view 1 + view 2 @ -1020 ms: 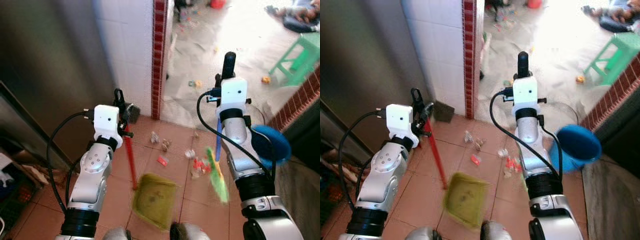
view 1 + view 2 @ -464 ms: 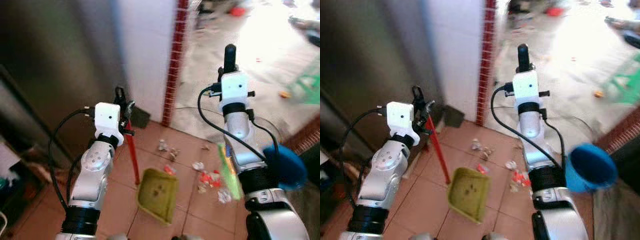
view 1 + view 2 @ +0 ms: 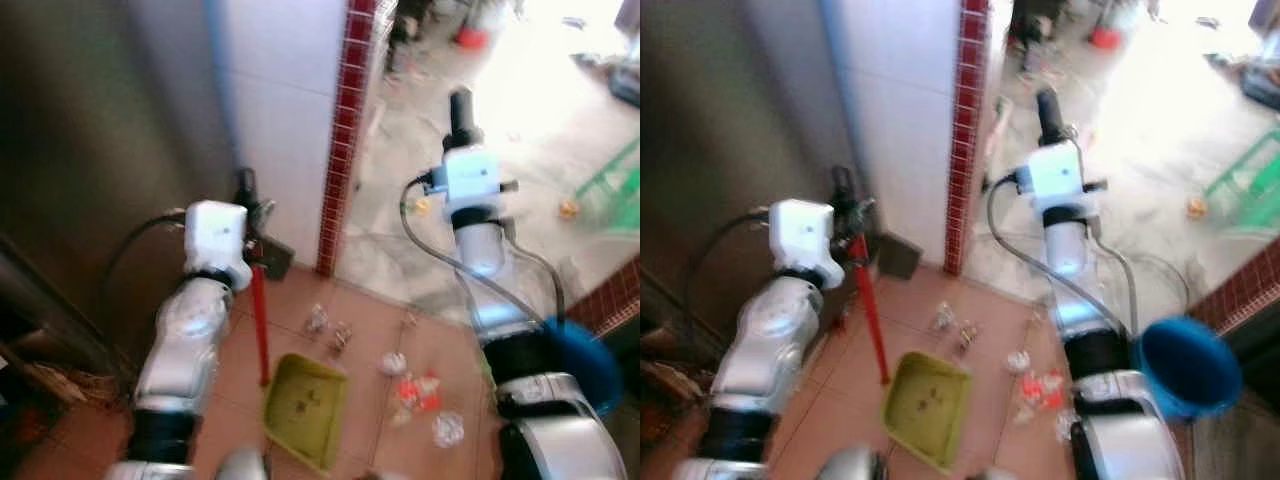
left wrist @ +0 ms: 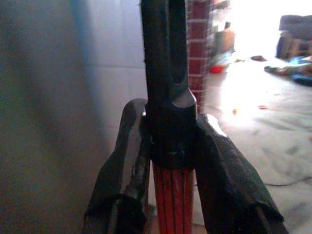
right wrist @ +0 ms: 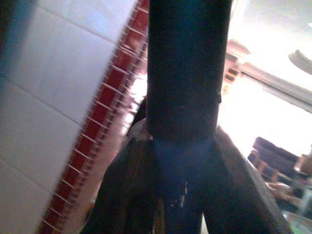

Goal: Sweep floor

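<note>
My left gripper (image 3: 248, 200) is shut on the black grip of a red handle (image 3: 258, 320). A green dustpan (image 3: 305, 408) hangs from that handle, low over the orange tiles. In the left wrist view the fingers (image 4: 124, 165) clamp the black grip above the red handle (image 4: 171, 200). My right gripper (image 3: 460, 125) is raised and shut on the black top of the broom handle (image 5: 183, 97). My right arm hides the broom's lower part. Scattered litter (image 3: 412, 388) lies on the tiles to the right of the dustpan.
A white tiled wall with a red brick edge (image 3: 342, 150) stands straight ahead, and a dark metal surface (image 3: 90, 160) is at the left. A blue bucket (image 3: 1188, 365) sits by my right arm near a brick ledge (image 3: 612, 298). A green stool (image 3: 612, 185) stands on the bright floor beyond.
The whole picture has shifted and is blurred, so the camera moved. The broom's green bristles, seen before to the left of my right arm, are now hidden behind it. Both grips are unchanged.
</note>
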Motion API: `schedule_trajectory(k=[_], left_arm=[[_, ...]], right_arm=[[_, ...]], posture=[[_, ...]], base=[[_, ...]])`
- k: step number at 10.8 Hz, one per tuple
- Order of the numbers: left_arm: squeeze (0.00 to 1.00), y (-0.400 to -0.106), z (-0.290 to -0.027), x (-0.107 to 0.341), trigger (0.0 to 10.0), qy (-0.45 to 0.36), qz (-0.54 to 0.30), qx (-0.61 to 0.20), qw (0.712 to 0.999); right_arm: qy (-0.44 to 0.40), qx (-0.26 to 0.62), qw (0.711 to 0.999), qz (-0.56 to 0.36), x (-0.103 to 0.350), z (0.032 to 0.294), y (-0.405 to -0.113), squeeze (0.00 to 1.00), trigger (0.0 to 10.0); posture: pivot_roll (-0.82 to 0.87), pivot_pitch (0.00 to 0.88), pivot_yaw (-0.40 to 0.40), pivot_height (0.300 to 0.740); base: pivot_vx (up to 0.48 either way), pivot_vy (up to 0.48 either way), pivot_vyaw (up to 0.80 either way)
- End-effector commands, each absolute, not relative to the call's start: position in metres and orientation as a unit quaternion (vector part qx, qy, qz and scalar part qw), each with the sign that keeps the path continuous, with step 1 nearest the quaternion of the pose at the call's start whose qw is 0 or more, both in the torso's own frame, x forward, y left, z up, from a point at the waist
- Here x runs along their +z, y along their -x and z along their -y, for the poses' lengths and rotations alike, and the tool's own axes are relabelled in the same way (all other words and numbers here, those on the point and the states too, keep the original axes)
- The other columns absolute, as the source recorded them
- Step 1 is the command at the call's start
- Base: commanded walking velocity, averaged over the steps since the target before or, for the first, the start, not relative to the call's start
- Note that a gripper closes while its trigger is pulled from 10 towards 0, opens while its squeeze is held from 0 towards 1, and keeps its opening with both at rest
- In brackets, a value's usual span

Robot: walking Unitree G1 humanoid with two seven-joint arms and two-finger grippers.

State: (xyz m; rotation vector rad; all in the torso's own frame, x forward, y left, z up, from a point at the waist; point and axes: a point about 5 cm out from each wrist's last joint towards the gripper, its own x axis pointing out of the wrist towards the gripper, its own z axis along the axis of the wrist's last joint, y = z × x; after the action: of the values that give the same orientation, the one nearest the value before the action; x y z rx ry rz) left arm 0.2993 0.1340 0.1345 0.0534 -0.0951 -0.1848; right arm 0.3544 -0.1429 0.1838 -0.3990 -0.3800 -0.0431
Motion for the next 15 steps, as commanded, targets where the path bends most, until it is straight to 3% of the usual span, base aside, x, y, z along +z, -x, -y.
schedule_trajectory(k=[1,7,11,15], left_arm=[[0.00,-0.300,-0.124,0.151,10.0,-0.020,0.088,-0.101,0.991],[0.00,-0.301,-0.123,0.147,10.0,-0.031,0.077,-0.098,0.992],[0.00,-0.306,-0.136,0.119,10.0,-0.070,0.053,0.000,0.996],[0.00,-0.312,-0.145,0.097,10.0,-0.082,0.049,0.101,0.990]], right_arm=[[0.195,-0.029,0.955,0.224,0.201,0.148,-0.354,0.00,10.0],[0.205,-0.024,0.953,0.223,0.198,0.147,-0.356,0.00,10.0],[0.190,-0.033,0.967,0.168,0.178,0.155,-0.352,0.00,10.0],[0.136,-0.056,0.982,0.114,0.161,0.163,-0.352,0.00,10.0]], posture=[[-0.02,0.000,-0.020,0.740],[-0.03,0.000,-0.014,0.740],[-0.06,0.009,-0.025,0.740],[-0.05,0.074,-0.040,0.740]], base=[[0.000,0.000,0.00],[0.000,0.000,-0.21],[0.000,0.000,0.00],[0.000,0.000,0.00]])
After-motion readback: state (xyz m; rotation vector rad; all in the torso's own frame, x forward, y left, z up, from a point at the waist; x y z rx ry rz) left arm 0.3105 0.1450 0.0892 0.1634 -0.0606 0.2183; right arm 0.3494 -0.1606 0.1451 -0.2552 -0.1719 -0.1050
